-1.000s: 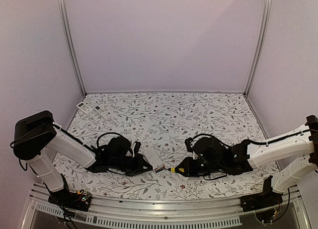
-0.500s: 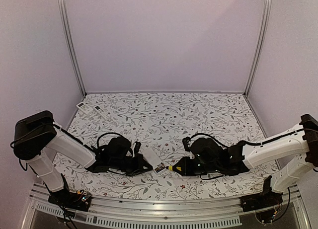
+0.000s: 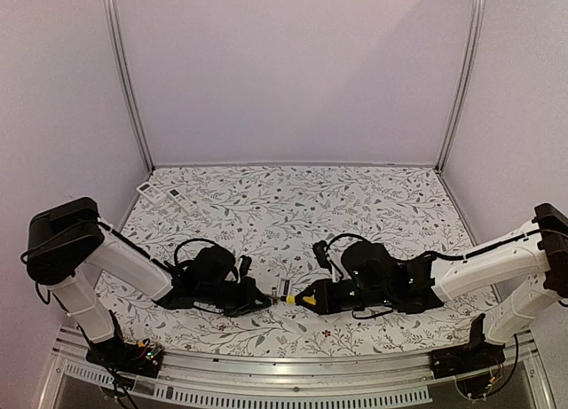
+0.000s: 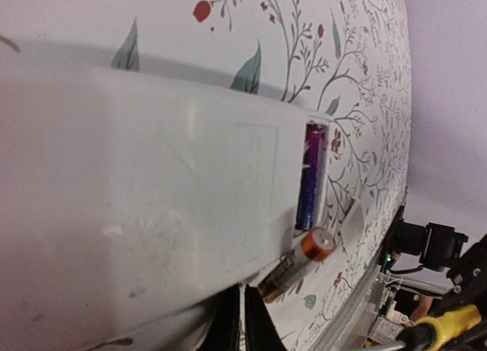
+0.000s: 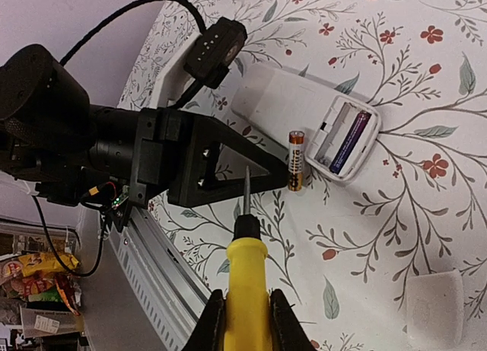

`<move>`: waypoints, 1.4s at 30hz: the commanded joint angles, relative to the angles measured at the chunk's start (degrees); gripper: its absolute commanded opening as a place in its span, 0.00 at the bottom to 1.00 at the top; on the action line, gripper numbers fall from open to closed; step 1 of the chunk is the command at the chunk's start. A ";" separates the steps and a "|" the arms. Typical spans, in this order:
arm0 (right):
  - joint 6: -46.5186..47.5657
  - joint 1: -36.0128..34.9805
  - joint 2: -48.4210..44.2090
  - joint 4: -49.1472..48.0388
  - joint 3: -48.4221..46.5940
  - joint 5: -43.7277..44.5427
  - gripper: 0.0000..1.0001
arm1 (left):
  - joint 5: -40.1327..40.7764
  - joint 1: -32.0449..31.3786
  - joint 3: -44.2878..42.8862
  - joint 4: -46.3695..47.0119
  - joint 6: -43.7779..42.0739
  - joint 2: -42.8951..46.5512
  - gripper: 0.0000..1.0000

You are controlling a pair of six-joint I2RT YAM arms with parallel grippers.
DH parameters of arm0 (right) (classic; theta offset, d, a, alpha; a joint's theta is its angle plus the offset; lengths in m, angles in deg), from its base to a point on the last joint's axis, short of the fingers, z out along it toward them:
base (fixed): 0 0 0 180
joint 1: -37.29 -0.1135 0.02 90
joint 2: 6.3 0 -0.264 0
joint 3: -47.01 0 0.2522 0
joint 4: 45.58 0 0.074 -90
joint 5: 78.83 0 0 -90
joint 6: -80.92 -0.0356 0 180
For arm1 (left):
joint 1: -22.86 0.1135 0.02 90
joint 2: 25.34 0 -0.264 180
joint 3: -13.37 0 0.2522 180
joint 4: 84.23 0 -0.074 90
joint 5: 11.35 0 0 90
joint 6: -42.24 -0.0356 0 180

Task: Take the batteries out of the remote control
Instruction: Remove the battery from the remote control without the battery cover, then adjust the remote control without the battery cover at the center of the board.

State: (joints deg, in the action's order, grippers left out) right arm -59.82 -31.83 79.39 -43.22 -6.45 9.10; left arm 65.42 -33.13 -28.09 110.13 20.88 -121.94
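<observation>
Right gripper [image 5: 245,314]: clenched on the yellow handle of a screwdriver [image 5: 245,260]. The blade points toward the left arm, its tip just short of the loose cell and not touching it.

Left gripper [image 3: 258,297]: closed, nothing visible between the fingers. It lies low along the near long side of the remote control [image 5: 293,111], its tip just beside the loose cell.

The remote control lies back-up near the middle of the table's [image 3: 355,205] near edge, compartment open. A purple battery [image 5: 349,142] sits in one slot. A copper-topped battery [image 5: 295,161] lies out on the table, against the open end.

A white cover plate [image 5: 434,309] lies apart. Two more remotes [image 3: 164,194] sit at the far left corner.
</observation>
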 commanded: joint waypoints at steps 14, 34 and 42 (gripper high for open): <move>-1.62 -0.40 -7.88 5.12 1.38 8.91 0.00 | 8.82 -0.86 -0.78 -16.82 -5.68 14.28 0.40; -6.18 0.66 -16.92 12.84 4.51 15.28 0.00 | -1.60 10.17 -26.44 -37.75 -40.99 -2.20 0.78; -5.81 0.63 -15.78 12.79 3.76 14.62 0.00 | -1.61 10.68 -27.35 -37.68 -42.98 -5.88 0.79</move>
State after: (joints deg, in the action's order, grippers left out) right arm -65.46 -31.37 63.41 -31.55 -2.52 23.09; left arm 64.78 -23.25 -54.45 73.76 -19.86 -126.75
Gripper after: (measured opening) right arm 0.146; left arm 0.788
